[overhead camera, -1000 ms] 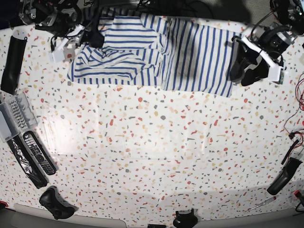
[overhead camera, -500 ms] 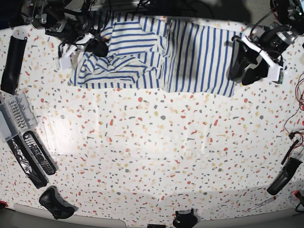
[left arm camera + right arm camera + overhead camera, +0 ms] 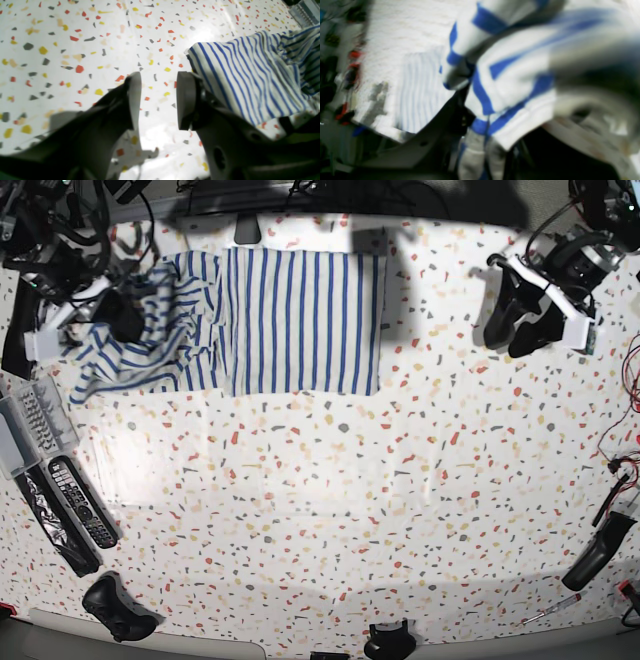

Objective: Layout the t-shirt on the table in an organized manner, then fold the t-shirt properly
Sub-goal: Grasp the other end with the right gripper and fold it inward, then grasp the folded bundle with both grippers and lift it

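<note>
Blue stripes run down the white t-shirt (image 3: 305,325), which lies at the far side of the speckled table (image 3: 330,510), toward your right arm. Your right claw (image 3: 483,125) is pinched almost shut on a bunch of its cloth, and the cloth puffs up in loops above the tips. In the base view, the part near that claw is all crumpled, while the other part lies flat and smooth like a box. Your left claw (image 3: 158,100) is partly open with nothing in it, above the table and apart from the t-shirt.
</note>
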You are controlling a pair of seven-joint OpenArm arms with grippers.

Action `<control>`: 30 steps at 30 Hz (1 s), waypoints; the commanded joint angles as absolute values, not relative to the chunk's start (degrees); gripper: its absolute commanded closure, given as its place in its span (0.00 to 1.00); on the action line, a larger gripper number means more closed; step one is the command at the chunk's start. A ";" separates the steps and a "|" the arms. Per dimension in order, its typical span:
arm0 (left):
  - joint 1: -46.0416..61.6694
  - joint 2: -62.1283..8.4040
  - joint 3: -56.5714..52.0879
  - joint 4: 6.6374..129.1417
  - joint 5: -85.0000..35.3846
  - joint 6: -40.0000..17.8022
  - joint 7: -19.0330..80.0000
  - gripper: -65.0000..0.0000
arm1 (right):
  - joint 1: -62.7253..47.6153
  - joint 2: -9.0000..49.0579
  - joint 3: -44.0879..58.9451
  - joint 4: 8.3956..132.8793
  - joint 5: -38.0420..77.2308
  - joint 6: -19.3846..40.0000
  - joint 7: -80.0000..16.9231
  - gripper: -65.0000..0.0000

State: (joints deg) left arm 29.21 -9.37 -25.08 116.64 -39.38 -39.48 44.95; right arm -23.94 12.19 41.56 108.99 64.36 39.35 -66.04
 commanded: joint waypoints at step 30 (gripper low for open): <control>31.59 -9.72 -12.32 117.67 -35.38 -40.00 46.68 0.67 | -23.46 5.06 -11.84 118.58 24.25 20.51 -38.63 1.00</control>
